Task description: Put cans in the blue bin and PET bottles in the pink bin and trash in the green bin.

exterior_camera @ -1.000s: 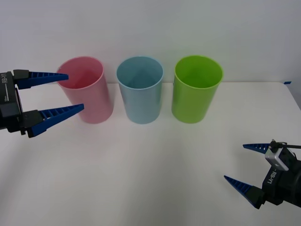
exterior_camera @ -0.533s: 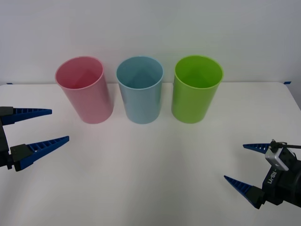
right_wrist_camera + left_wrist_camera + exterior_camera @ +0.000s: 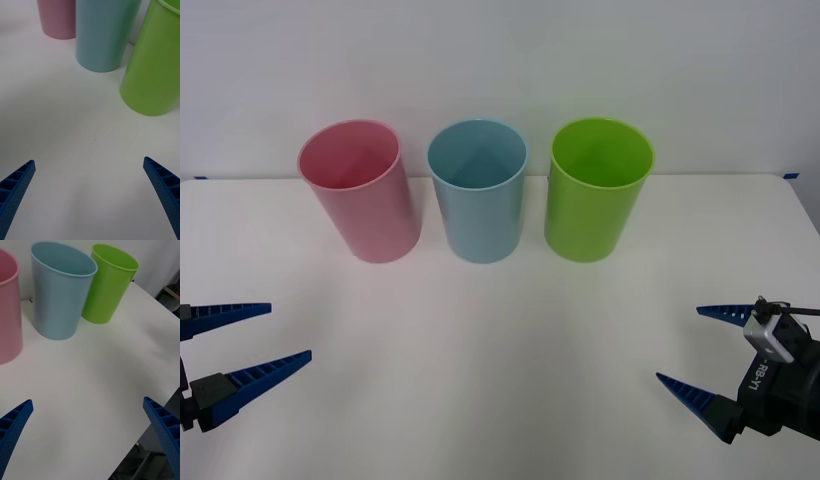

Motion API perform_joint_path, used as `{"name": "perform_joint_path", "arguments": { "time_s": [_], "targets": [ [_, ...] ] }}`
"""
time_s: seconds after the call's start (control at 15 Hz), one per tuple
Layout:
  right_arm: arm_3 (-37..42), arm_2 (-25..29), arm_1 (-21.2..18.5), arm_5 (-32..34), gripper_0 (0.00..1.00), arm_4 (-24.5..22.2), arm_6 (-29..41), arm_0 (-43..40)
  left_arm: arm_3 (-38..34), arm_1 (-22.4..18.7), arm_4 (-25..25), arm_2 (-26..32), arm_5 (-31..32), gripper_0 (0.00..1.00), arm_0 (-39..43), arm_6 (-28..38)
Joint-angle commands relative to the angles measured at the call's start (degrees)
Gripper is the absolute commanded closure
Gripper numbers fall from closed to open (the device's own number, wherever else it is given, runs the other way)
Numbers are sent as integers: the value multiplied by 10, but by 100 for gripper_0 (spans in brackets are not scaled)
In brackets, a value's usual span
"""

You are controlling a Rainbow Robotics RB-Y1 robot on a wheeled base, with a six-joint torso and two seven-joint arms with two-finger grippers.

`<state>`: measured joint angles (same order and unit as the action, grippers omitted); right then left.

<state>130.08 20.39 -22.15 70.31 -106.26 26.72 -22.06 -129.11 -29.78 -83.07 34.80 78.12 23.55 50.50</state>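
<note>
Pink bin (image 3: pixel 360 190) vacated; left end effector (image 3: pixel 242 341) pulled back low, spread, empty. Right end effector (image 3: pixel 700 350) parked, spread. Sorting apparently finished.

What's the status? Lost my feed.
Left gripper open, low left. Right gripper open, low right. Pink, light blue, lime green plastic cups upright in a row.
</note>
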Motion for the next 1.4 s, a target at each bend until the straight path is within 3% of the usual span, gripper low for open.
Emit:
{"name": "perform_joint_path", "arguments": {
  "time_s": [0.07,0.4,1.4],
  "targets": [
    [0,0,0,0,0,0,0,0,0,13,-2,4,0,0,24,1],
    [0,0,0,0,0,0,0,0,0,45,-35,2,0,0,40,0],
    [0,0,0,0,0,0,0,0,1,45,-43,-1,0,0,40,1]
  ]
}}
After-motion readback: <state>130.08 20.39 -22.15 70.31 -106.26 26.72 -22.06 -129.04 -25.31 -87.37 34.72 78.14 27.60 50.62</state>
